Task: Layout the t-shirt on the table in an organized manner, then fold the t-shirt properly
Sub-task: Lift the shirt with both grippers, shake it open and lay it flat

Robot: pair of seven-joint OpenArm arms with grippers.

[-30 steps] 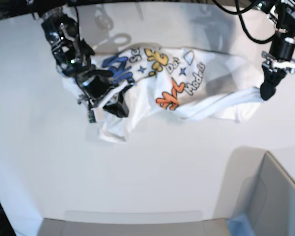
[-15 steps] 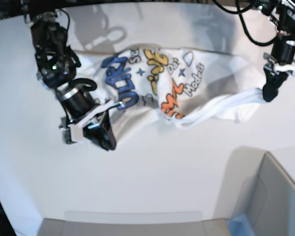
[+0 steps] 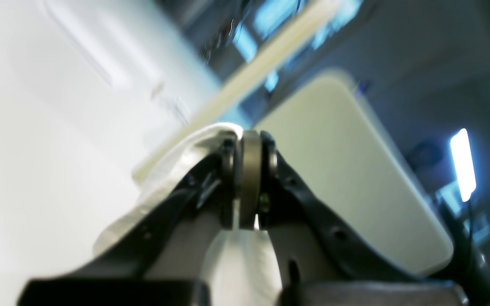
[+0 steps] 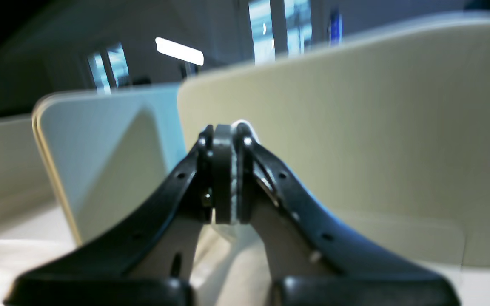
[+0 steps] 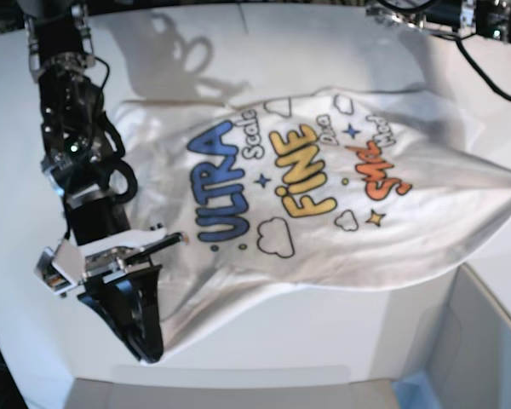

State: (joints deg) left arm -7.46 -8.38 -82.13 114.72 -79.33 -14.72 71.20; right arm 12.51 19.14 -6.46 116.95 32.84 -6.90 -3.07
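At the near edge of the table (image 5: 264, 341), a lower corner of the t-shirt (image 5: 315, 204) is clamped between the right fingers (image 4: 223, 170). The far corner is pinched shut in the left fingers (image 3: 249, 178), out of the base view. The stretched, print-up cloth is best lowered evenly, tension kept equal until it is laid flat.
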